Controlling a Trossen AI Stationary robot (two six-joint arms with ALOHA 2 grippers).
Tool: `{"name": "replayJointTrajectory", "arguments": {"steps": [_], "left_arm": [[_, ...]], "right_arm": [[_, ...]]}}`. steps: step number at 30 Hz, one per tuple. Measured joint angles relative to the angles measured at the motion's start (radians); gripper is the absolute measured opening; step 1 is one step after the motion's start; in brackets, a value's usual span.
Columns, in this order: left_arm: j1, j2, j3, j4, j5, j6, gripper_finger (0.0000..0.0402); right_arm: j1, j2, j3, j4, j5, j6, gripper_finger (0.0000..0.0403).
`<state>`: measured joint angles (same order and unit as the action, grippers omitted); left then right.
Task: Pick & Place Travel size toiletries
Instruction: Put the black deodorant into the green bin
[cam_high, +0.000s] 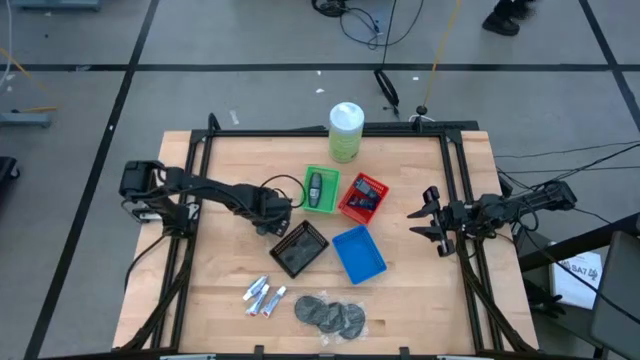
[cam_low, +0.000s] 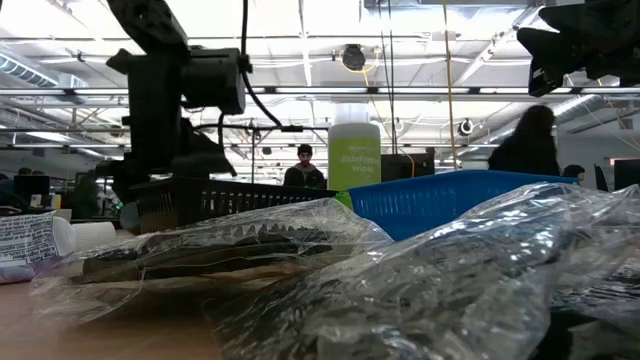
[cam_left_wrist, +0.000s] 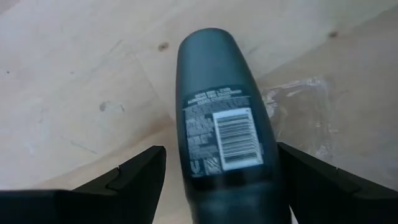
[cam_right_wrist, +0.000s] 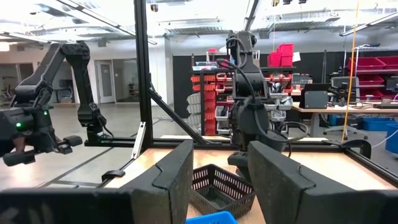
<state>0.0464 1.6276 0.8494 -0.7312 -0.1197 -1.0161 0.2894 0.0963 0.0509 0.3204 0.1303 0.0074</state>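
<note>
My left gripper (cam_high: 277, 216) hovers over the table between the black tray (cam_high: 299, 248) and the green tray (cam_high: 322, 190), open around a dark grey oval bottle (cam_left_wrist: 221, 106) with a barcode label. A second dark bottle (cam_high: 317, 188) lies in the green tray. Navy packs (cam_high: 366, 191) lie in the red tray. Three white tubes (cam_high: 262, 296) and the grey discs in clear wrap (cam_high: 330, 314) lie on the wood near the near edge. My right gripper (cam_high: 428, 217) waits open at the table's right side. My left gripper has the dark grey bottle between its two open fingers (cam_left_wrist: 140, 174), one beside each narrow side of the bottle's lower body (cam_left_wrist: 199, 180). The bottle points out along the fingers, its rounded end (cam_left_wrist: 208, 40) away from the wrist. It rests on the wood below.
A tall pale-green canister with white lid (cam_high: 346, 130) stands at the far edge. The blue tray (cam_high: 358, 253) lies right of the black tray. A dark frame (cam_high: 455, 180) borders the table. Bare wood lies at the left and right sides.
</note>
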Motion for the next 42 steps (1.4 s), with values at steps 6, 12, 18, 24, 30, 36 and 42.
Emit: {"name": "replayJointTrajectory", "arguments": {"steps": [6,12,18,24,30,36,42], "left_arm": [[0.024,0.024,0.005,-0.031,0.024,-0.023,0.0294],[0.028,0.026,0.003,0.001,0.022,0.016,0.0294],[0.032,0.027,0.003,0.001,0.022,0.013,0.0294],[0.032,0.028,0.002,0.000,0.023,0.020,0.0294],[0.032,0.029,0.001,-0.002,0.024,0.008,0.0292],[0.031,0.029,0.001,0.000,0.029,0.000,0.0230],[0.032,0.029,0.001,-0.002,0.016,0.008,0.0194]], "right_arm": [[0.000,0.000,0.000,0.000,0.000,0.000,0.0141],[0.000,0.000,0.000,0.000,0.000,0.000,0.0141],[0.000,0.000,0.000,0.000,0.000,0.000,0.0142],[0.000,0.000,0.000,0.000,0.000,0.000,0.0142],[0.000,0.000,0.000,0.000,0.000,0.000,0.0142],[0.000,0.000,0.000,0.000,0.000,0.000,0.0142],[0.000,0.000,0.000,0.000,0.000,0.000,0.0142]]}}
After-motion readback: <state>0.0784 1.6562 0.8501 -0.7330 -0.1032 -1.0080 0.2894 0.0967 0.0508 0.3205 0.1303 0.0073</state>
